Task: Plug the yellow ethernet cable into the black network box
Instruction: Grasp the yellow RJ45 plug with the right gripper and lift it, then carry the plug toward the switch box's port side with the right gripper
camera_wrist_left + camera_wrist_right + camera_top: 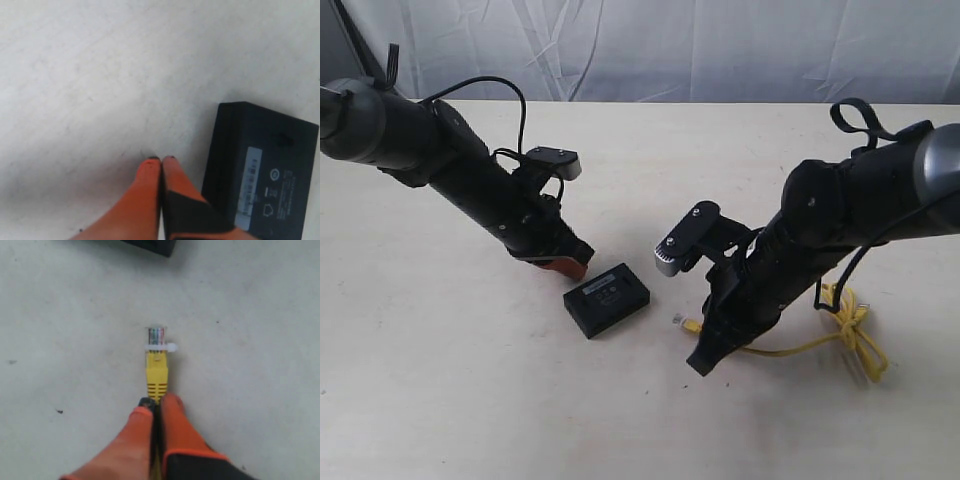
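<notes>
The black network box (607, 298) lies flat on the table, white label up; the left wrist view shows it (265, 180) close beside my left gripper (161, 160), whose orange fingers are pressed together with nothing between them. My right gripper (159, 401) is shut on the yellow ethernet cable (840, 330) just behind its yellow boot. The clear plug (156, 335) sticks out ahead of the fingertips toward the box corner (150, 246). In the exterior view the plug (682, 322) lies a short way right of the box. The cable's knotted loop rests right of the right arm.
Pale tabletop (470, 400) all around, with a wrinkled white backdrop (670, 50) along the far edge. Both arms slope down toward the middle, their wrist cameras (552, 160) (685, 240) standing above their own grippers.
</notes>
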You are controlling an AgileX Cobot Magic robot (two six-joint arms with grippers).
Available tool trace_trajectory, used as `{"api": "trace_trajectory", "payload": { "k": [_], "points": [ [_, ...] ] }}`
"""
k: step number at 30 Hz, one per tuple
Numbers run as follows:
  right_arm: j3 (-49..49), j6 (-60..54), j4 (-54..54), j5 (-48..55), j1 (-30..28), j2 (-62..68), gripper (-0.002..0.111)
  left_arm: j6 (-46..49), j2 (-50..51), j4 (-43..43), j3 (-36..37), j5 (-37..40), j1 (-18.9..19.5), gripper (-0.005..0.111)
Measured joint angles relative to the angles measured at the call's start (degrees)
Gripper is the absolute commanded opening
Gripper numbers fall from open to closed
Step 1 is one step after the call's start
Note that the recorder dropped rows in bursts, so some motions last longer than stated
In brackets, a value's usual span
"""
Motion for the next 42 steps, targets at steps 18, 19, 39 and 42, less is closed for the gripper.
{"api": "trace_trajectory", "payload": {
  "k": [18, 19, 39, 42],
  "points": [
    [-0.44, -1.48, 1.94, -0.77, 0.18, 0.13, 0.050, 0.12, 0.00, 0.45, 0.00, 0.00, 0.00, 0.000],
    [-0.44, -1.91, 1.94, -0.77, 0.18, 0.13, 0.050, 0.12, 0.00, 0.45, 0.00, 0.00, 0.00, 0.000],
    [-1.21, -6.75, 1.81, -4.54, 2.90, 4.61, 0.041, 0.23, 0.00, 0.78, 0.00, 0.00, 0.00, 0.000],
    [-1.35, -6.75, 2.23, -4.43, 2.90, 4.82, 0.013, 0.23, 0.00, 0.82, 0.00, 0.00, 0.00, 0.000]
  ]
}}
